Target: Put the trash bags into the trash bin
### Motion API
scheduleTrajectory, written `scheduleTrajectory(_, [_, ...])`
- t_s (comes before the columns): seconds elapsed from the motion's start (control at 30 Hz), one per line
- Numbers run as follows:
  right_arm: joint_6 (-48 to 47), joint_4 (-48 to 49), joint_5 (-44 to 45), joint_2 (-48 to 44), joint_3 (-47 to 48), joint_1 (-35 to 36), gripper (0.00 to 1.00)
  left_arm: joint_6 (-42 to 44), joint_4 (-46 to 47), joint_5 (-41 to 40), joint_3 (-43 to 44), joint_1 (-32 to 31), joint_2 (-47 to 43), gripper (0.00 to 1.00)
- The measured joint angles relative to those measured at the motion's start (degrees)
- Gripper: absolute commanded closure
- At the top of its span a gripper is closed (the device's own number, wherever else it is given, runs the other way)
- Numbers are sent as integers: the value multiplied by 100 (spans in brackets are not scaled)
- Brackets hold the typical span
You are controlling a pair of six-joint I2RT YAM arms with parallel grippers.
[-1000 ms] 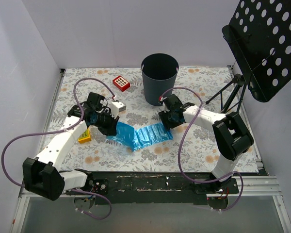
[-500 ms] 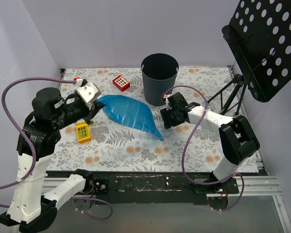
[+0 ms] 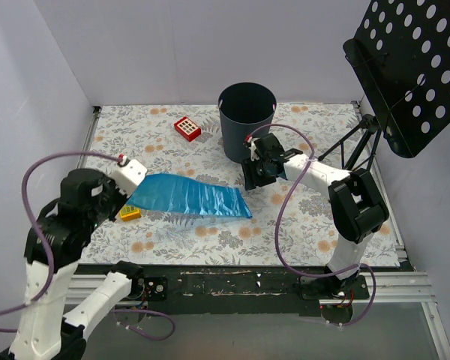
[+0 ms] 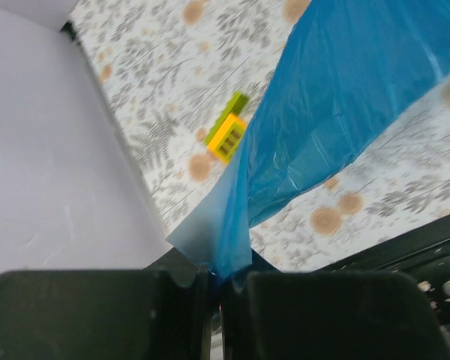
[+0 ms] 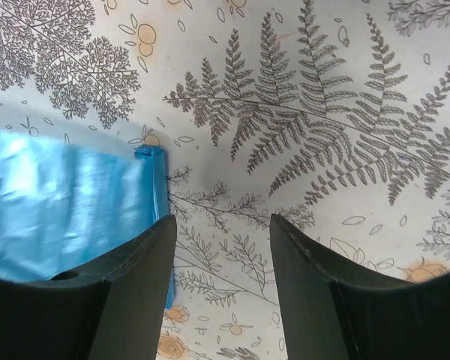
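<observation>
Pinching a corner of the trash bag point(image 3: 187, 196) hard in the left gripper point(image 4: 214, 289), jaws fully closed, raised over the table point(image 3: 300, 225) at left. Stretching rightward as a blue sheet, above the yellow block point(image 3: 130, 213). Holding the right gripper point(image 3: 253, 176) wide with nothing between its fingers, low, just beside the bag's far end. Behind that, the trash bin point(image 3: 247, 120), upright, apart from the bag.

The trash bin point(image 3: 247, 133) seems open from above, with the right gripper point(image 3: 253, 178) just beside its near wall.
</observation>
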Motion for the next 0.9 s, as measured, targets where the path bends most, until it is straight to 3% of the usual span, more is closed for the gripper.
scheduleTrajectory(0.13, [63,-2,-94,227,138,79,40,308,-188,-848,-455,-105,-745,100])
scheduleTrajectory(0.27, [144,-13,-162,483,264,210,39,317,-356,-1178,-933,-212,-623,100])
scheduleTrajectory(0.43, [168,-39,-175,612,415,411,39,240,-361,-1222,-1351,-249,-205,100])
scheduleTrajectory(0.8, [166,-221,431,826,597,726,42,391,-380,-1207,-1473,-249,-525,93])
scheduleTrajectory(0.9, [162,-284,634,855,627,754,42,350,-380,-1126,-1473,-249,-468,83])
